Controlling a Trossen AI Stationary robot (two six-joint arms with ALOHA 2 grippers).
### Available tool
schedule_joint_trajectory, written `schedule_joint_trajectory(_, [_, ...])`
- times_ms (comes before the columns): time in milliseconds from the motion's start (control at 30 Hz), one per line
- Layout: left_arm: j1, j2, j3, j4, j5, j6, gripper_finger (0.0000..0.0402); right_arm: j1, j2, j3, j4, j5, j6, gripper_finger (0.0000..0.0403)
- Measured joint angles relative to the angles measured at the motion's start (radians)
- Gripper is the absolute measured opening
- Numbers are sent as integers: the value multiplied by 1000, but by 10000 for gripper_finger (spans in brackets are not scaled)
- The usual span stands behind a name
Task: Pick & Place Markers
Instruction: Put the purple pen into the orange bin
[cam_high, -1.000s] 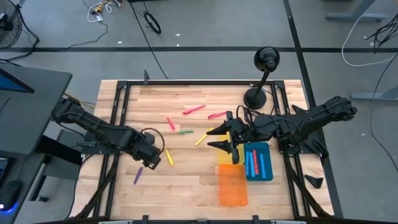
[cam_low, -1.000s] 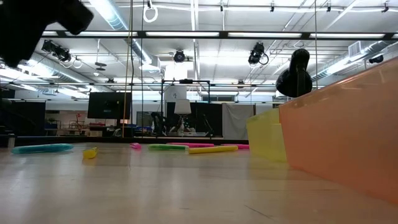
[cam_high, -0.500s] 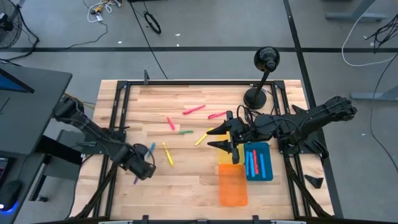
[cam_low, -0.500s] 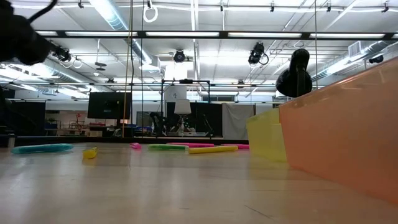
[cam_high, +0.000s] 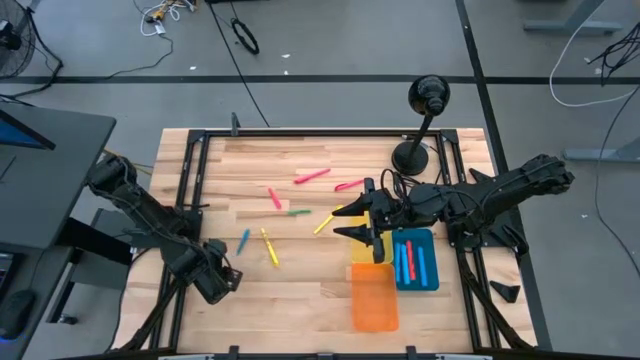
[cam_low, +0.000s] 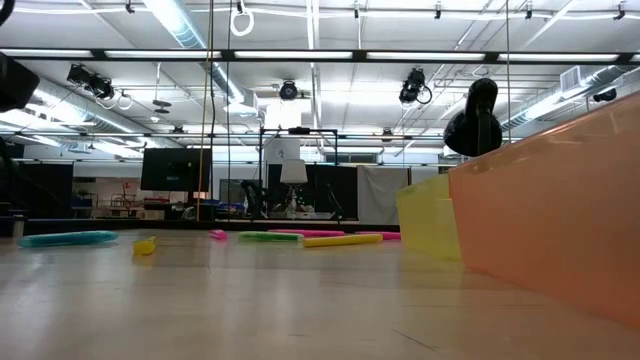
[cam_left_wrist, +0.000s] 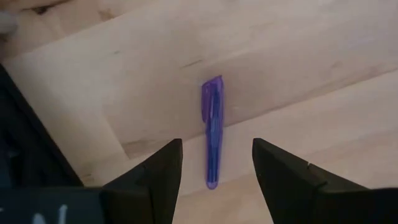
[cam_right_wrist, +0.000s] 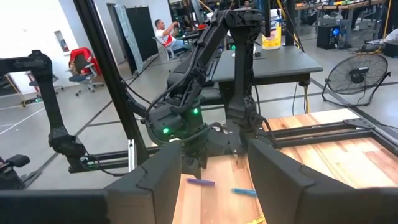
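Left gripper (cam_left_wrist: 216, 163) moved over purple marker (cam_left_wrist: 211, 131)

No lettering, label, brand, number or sign can be read anywhere in these views.
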Motion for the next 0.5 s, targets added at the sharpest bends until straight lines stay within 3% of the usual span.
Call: schedule_joint_trajectory(500, [-12,133,0,79,0,0,197,0,0,0,2,0,27,186])
